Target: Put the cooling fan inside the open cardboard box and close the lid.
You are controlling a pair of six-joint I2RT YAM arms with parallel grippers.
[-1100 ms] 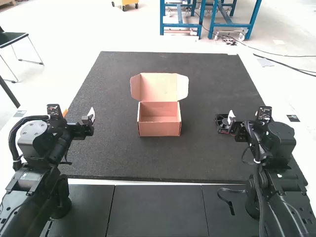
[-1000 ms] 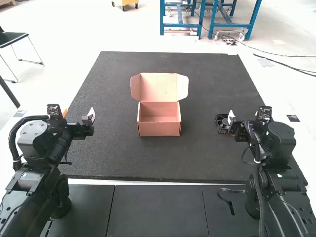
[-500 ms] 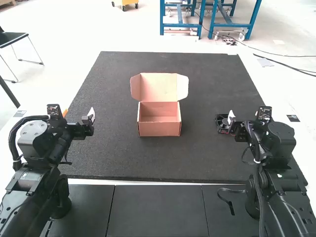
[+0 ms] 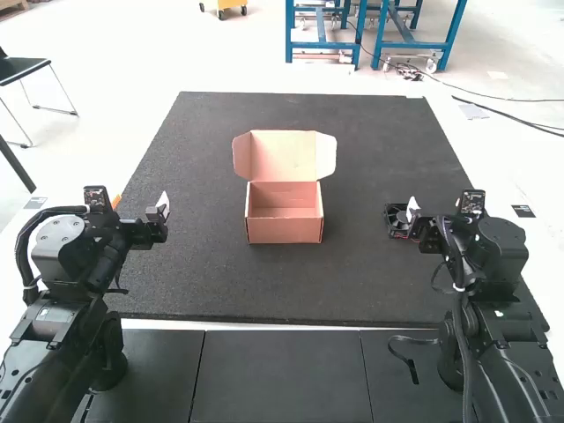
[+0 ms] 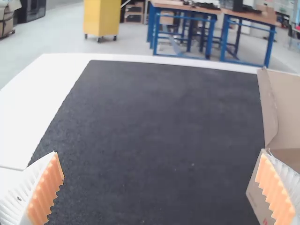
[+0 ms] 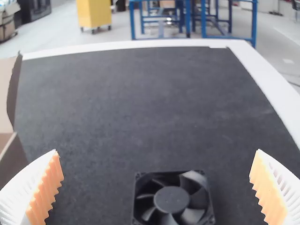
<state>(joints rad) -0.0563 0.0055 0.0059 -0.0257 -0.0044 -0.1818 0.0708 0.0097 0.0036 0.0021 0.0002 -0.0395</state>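
Fan [image 6: 172, 199] looks light, rigid: pinch the frame's sides, not blades. Right gripper [image 4: 412, 216] and left gripper [image 4: 160, 211] wide open, empty.

You are seeing the cardboard box [image 4: 284, 214] sitting mid-mat [image 4: 203, 273], its lid [image 4: 284, 156] standing behind; the cooling fan [image 4: 396, 220] is lying to its right, just before the right gripper [image 4: 414, 217].

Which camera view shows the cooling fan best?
The right wrist view: the cooling fan lies flat on the mat, blades and frame plain. The high view shows it small, partly behind the right gripper. The left wrist view faces the mat and cardboard box.
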